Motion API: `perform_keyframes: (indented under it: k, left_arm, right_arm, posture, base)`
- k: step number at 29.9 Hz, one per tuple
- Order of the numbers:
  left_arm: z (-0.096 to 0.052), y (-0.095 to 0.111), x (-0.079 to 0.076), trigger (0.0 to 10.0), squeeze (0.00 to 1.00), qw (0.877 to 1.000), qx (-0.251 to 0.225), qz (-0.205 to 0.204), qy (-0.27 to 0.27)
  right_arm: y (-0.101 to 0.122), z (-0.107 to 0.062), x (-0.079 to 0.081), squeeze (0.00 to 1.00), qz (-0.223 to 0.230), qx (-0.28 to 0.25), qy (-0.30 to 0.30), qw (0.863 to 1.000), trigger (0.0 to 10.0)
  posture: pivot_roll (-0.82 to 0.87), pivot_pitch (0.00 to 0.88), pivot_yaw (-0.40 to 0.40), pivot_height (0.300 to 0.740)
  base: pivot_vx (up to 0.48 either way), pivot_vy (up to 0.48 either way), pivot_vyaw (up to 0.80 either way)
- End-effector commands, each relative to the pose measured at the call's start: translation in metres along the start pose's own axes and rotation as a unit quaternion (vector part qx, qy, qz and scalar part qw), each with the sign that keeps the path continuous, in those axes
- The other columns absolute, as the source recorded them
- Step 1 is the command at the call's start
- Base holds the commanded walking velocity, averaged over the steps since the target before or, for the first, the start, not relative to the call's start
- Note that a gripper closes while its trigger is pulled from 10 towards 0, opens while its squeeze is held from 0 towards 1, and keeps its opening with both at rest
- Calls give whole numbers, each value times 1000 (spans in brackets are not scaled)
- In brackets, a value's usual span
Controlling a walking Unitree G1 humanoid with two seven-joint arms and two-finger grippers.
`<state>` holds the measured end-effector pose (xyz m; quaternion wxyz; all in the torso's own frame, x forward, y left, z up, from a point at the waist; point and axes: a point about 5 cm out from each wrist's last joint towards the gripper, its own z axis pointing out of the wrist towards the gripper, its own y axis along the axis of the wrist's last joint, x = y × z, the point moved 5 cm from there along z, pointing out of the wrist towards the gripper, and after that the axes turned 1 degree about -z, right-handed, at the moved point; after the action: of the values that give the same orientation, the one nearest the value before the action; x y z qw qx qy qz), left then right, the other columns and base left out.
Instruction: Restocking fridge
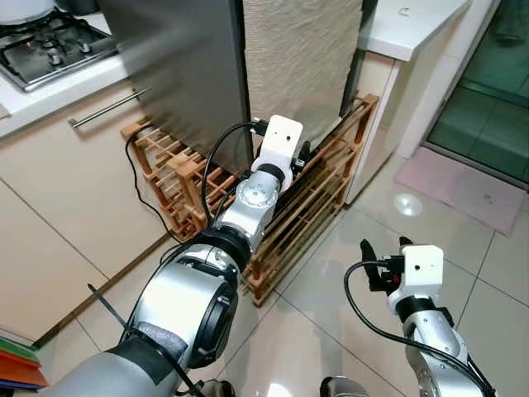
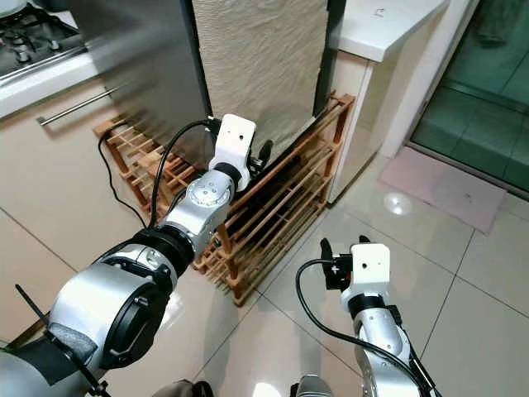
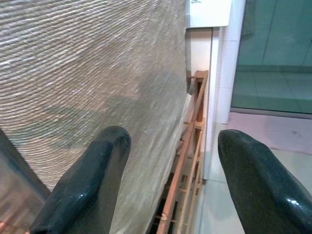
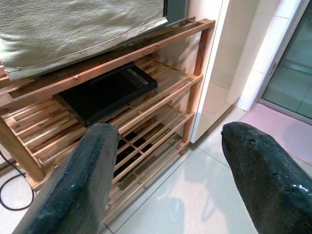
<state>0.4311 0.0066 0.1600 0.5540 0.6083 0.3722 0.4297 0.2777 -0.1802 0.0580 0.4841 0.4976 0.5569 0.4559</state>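
While left hand was held wide open and empty near the fridge, a snag on the wooden rack was probably the risk; right hand likewise open, empty.

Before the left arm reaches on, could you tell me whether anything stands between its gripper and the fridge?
Nothing visible does. The left gripper, jaws open, is raised right beside the fridge's textured front, above the wooden rack. The right gripper hangs low over the floor tiles.

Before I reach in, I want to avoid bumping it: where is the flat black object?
The flat black object lies on a middle shelf of the wooden rack, under the fridge's textured front and ahead of the open right tool.
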Motion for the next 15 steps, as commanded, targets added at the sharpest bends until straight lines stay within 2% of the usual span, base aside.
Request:
perform_keyframes:
  k: [1, 6, 8, 15]
  left_arm:
    - [2, 3, 0, 10000, 0, 1000, 5, -9, -5]
    - [3, 13, 2, 10000, 0, 1000, -20, -4, -2]
    - [2, 20, 15, 10000, 0, 999, -42, -5, 16]
    - [-1, 17, 33, 10000, 0, 998, -45, 9, 44]
  right_arm:
    - [-4, -1, 0, 0, -1, 8, 3, 1000, 10000]
    - [-4, -1, 1, 0, -1, 9, 3, 1000, 10000]
    - [-5, -1, 0, 0, 0, 10, 2, 1000, 10000]
    - [-9, -2, 1, 0, 1, 15, 5, 1000, 10000]
  posture:
    - [-266, 80, 88, 724]
    - [-266, 80, 89, 724]
    - [-264, 80, 89, 724]
    - [-241, 80, 79, 724]
  base:
    - [0, 0, 0]
    - [0, 0, 0]
    - [0, 0, 0]
    - [0, 0, 0]
